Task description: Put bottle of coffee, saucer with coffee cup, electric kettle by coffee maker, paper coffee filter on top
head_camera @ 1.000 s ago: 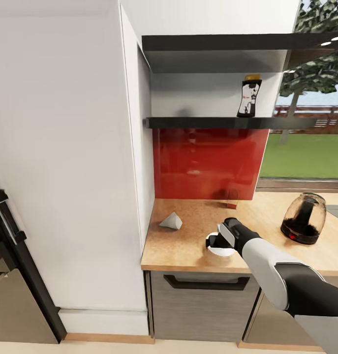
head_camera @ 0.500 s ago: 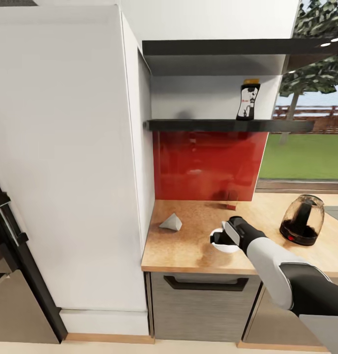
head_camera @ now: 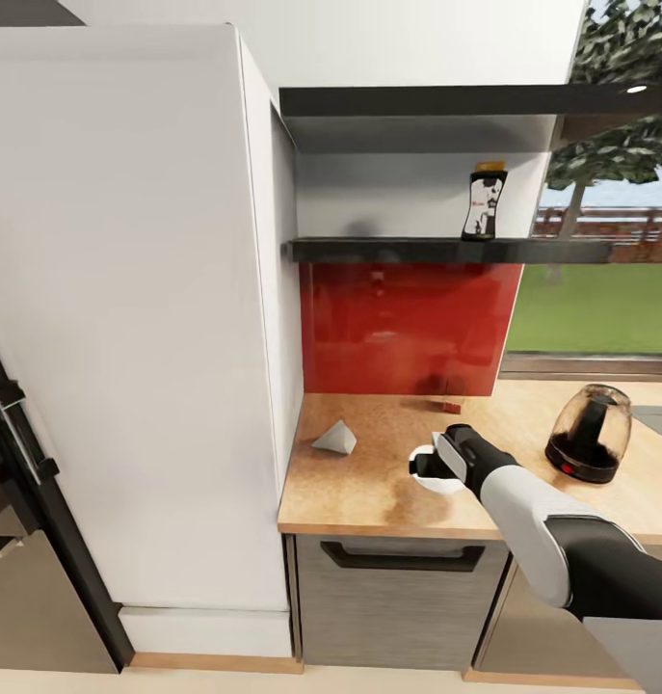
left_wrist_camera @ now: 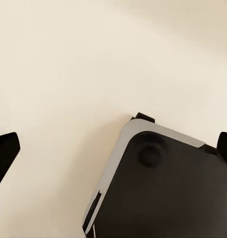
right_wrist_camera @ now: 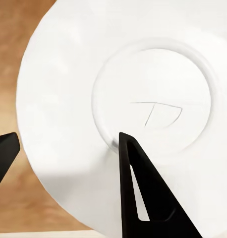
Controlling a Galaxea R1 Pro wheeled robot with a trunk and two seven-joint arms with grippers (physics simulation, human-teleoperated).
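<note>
Right end effector (head_camera: 425,467) is over the saucer (right_wrist_camera: 118,99) on the countertop (head_camera: 369,492), fingers spread, one tip w/ plate's surface. Left end effector (left_wrist_camera: 113,148) is released too. Filter (head_camera: 334,438) lies near.

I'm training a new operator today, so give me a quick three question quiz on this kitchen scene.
1. True or false: the bottle of coffee stands on the kitchen shelf.
2. What lies under the right claw? A saucer, B coffee cup, C sponge.
3. Fill in: the paper coffee filter lies on the ___, apart from the electric kettle.

Key: 1 true; 2 A, the saucer; 3 kitchen countertop.
</note>
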